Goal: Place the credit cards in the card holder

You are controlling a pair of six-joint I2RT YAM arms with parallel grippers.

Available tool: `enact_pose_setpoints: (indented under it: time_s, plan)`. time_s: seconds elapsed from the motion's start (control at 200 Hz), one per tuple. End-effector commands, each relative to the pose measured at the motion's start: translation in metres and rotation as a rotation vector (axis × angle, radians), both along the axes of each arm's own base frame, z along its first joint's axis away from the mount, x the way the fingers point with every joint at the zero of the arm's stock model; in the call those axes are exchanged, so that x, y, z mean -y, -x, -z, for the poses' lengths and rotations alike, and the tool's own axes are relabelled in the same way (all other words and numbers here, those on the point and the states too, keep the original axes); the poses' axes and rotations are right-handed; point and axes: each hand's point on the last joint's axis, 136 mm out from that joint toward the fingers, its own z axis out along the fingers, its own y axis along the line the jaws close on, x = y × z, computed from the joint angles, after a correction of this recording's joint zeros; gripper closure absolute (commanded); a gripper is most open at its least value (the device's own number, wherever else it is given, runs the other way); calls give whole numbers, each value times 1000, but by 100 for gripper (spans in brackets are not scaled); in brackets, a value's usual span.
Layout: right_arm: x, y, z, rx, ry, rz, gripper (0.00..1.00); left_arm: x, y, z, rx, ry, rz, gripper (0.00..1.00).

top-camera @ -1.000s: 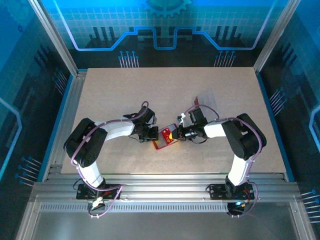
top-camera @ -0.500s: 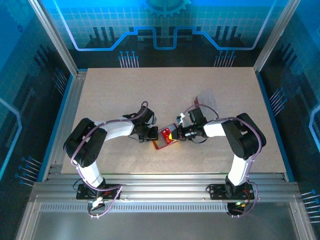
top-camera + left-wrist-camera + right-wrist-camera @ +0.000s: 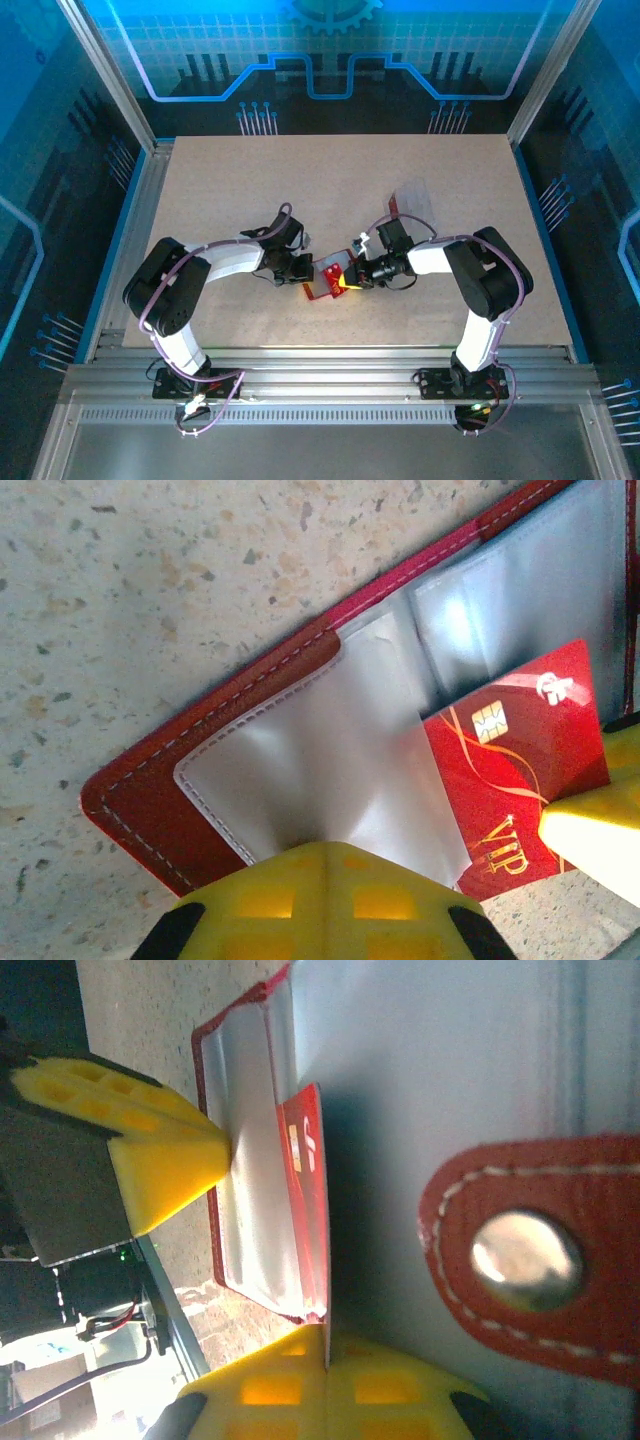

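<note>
The card holder [image 3: 322,280], a small red wallet, lies open on the table between the two arms. Its clear pockets [image 3: 330,750] face up inside the red cover [image 3: 200,770]. My left gripper [image 3: 340,852] is shut, pinching the edge of one clear pocket. A red credit card [image 3: 520,770] with a gold chip and "VIP" lettering sits partly under a pocket flap. My right gripper [image 3: 327,1345] is shut on that card's [image 3: 310,1160] near edge, holding it edge-on. The holder's clasp tab [image 3: 450,1260] with its metal snap is close beside the right fingers.
A clear plastic bag [image 3: 412,200] lies behind the right arm's wrist. The speckled tabletop [image 3: 300,180] stretches out beyond the arms. Metal rails [image 3: 330,365] run along the near edge, and frame posts and blue walls close in the sides.
The right gripper has shifted slightly toward the near edge. The card holder now looks tilted, with a pale pocket flap raised. The right gripper has brought the red card closer in.
</note>
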Motion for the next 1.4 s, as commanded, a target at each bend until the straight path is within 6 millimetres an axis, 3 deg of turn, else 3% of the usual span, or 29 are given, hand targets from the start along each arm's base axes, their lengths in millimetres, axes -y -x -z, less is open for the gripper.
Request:
enact_pose_setpoints:
  time_s: [0.0,0.46,0.495,0.86,1.396]
  plan:
    - [0,33,7,-120,22,-63,100,-16,2,12,-14,-47,-8,99]
    - [-2,19,6,-148,23,-78,100,-22,7,30,-41,-75,2,99]
    - [-5,8,-2,-125,7,-74,100,-23,8,31,-43,-78,3,99]
    - [-12,-4,-20,-101,-73,-74,100,-22,8,32,-46,-70,2,99]
    - [-5,-19,0,-13,45,-22,100,-20,9,33,-52,-59,5,99]
